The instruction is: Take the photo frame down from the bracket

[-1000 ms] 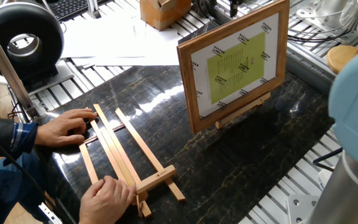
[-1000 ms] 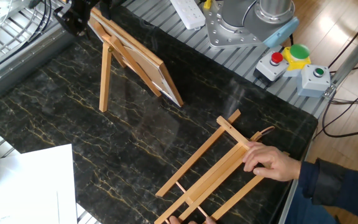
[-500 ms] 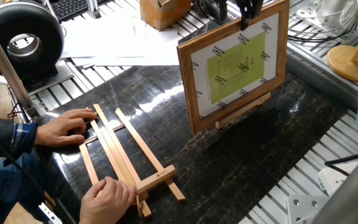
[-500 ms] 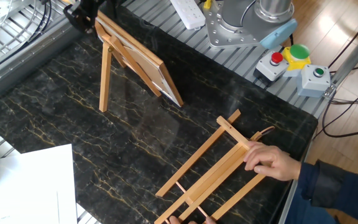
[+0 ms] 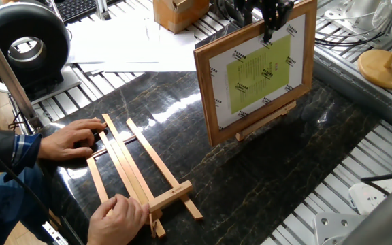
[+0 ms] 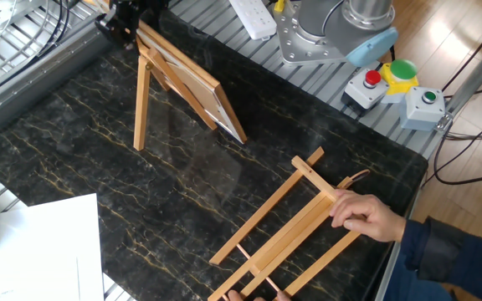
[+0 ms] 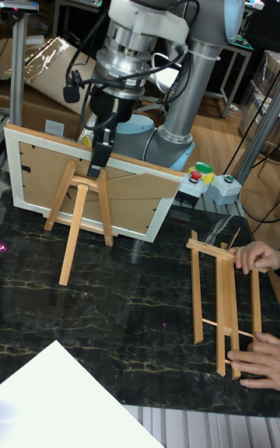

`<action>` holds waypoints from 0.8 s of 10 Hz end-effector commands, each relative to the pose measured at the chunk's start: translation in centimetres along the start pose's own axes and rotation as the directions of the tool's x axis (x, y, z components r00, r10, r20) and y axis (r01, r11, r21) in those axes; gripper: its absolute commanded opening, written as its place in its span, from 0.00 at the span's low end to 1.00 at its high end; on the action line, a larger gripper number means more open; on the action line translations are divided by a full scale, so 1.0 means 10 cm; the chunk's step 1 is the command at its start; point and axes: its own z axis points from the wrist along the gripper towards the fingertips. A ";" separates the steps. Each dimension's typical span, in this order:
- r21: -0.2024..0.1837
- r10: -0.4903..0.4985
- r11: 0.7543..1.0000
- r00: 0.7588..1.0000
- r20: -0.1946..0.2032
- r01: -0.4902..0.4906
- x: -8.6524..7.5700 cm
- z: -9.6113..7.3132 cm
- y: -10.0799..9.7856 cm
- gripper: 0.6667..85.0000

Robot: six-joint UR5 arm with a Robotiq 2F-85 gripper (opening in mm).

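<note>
The photo frame [image 5: 257, 71] stands upright on the bracket [image 5: 267, 119], leaning back at the far right of the black marble table. In the tall fixed view I see the photo frame's [image 7: 148, 195] back and the bracket's [image 7: 75, 218] legs. My gripper [image 5: 264, 26] is at the frame's top edge, with one finger in front of the top rail and the other behind it. The jaws look open around the rail. From the other fixed view the gripper [image 6: 126, 25] sits at the top of the tilted photo frame [image 6: 187, 79].
A person's two hands [image 5: 73, 139] hold a longer slatted easel [image 5: 141, 173] flat on the table's near left. A black round device [image 5: 22, 44], a cardboard box [image 5: 179, 12] and white paper [image 6: 36, 251] lie beyond the marble. Button boxes [image 6: 400, 79] stand by the arm's base.
My gripper has come down and along the frame's top edge until its fingers straddle the rail. The frame, the bracket and the person's hands have stayed put.
</note>
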 end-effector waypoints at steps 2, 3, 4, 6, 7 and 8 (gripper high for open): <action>0.017 0.035 0.999 0.999 0.010 -0.035 0.00 0.04 -0.02 0.40; 0.011 0.055 0.998 0.998 0.010 -0.055 0.00 0.03 0.00 0.23; 0.011 0.075 0.997 0.997 0.006 -0.075 0.01 0.01 0.01 0.08; -0.008 0.102 0.995 0.995 0.004 -0.102 0.00 -0.05 0.07 0.01; -0.015 0.119 0.993 0.993 0.005 -0.119 -0.01 -0.09 0.09 0.01; -0.038 0.143 0.989 0.990 0.011 -0.142 -0.05 -0.14 0.13 0.01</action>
